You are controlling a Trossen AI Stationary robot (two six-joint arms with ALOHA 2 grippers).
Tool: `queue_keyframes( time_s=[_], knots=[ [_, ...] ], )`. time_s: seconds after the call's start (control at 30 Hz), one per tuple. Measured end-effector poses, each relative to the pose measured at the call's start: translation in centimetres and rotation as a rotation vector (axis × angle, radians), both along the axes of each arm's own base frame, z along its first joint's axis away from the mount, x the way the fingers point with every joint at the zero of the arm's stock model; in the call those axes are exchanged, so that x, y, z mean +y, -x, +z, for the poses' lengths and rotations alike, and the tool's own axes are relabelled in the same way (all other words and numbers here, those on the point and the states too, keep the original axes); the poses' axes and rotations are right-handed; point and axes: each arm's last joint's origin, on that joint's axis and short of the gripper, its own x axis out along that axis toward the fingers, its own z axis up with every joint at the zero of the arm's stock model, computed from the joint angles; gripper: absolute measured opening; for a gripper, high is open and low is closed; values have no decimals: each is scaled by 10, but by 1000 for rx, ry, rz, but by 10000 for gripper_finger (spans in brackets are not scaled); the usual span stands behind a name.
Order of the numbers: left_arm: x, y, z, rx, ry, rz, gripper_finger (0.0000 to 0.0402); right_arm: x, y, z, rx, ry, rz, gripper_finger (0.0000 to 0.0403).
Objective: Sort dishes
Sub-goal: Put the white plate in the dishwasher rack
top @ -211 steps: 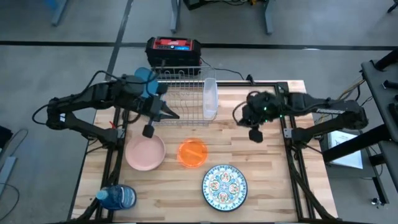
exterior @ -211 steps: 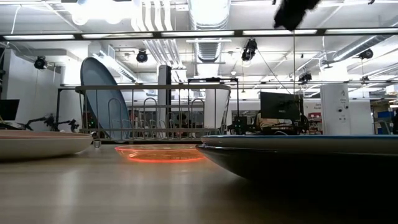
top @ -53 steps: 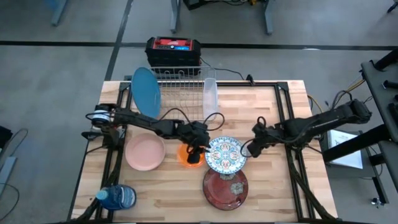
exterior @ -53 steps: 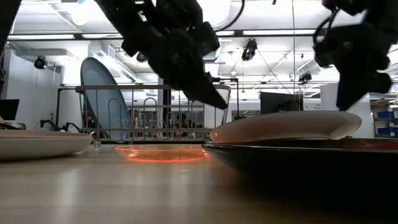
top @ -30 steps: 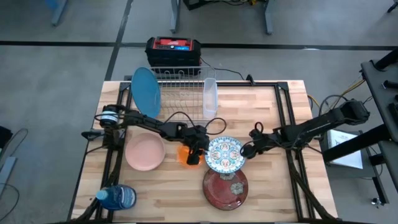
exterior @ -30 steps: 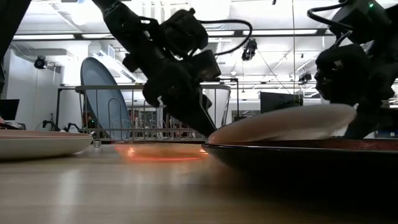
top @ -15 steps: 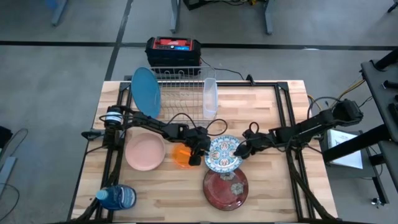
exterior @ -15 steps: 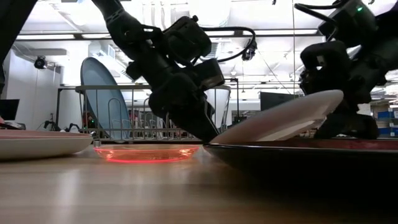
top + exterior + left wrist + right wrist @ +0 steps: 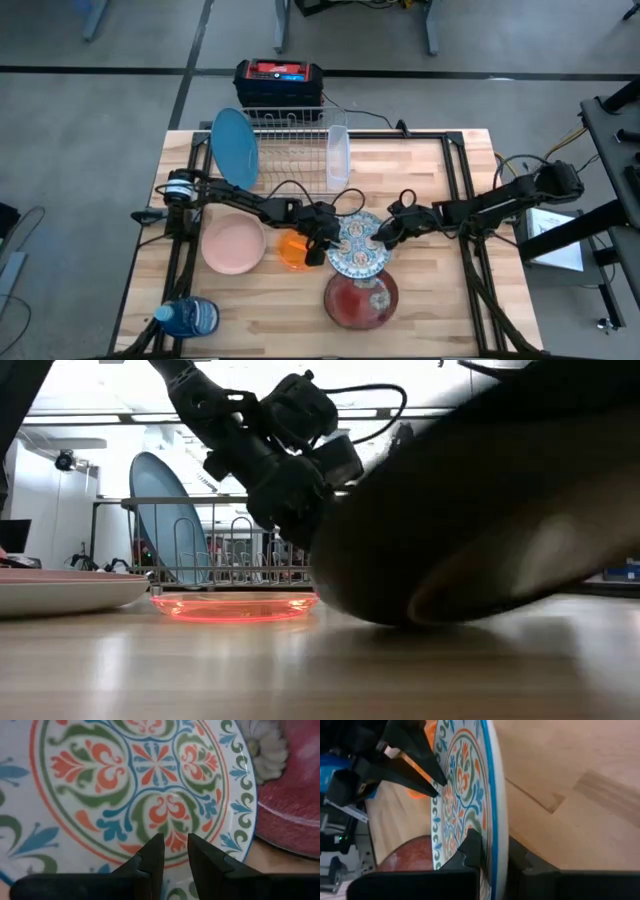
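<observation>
Since a second ago our right gripper (image 9: 489, 851) has clamped on the right rim of the round teal-and-white patterned plate (image 9: 358, 244); our left gripper (image 9: 174, 847) is slightly open in front of its patterned face, near the left side, mid-table above the dark red plate (image 9: 360, 298). We should lift evenly, keeping it level.

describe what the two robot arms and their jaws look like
Both the left arm and the right arm are slim, dark and jointed, with looping black cables along them. The left arm has a pale ring near its base. Each gripper has two black, tapered jaws with stepped inner edges.
</observation>
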Motion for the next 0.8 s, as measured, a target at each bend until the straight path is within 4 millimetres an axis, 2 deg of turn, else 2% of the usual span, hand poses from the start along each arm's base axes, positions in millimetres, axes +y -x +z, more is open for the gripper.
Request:
queue_keyframes(
  time_s=[0.8],
  knots=[
    [0,1,17,-43,34,35,77,0,3,8,-45,74,70,16]
  ],
)
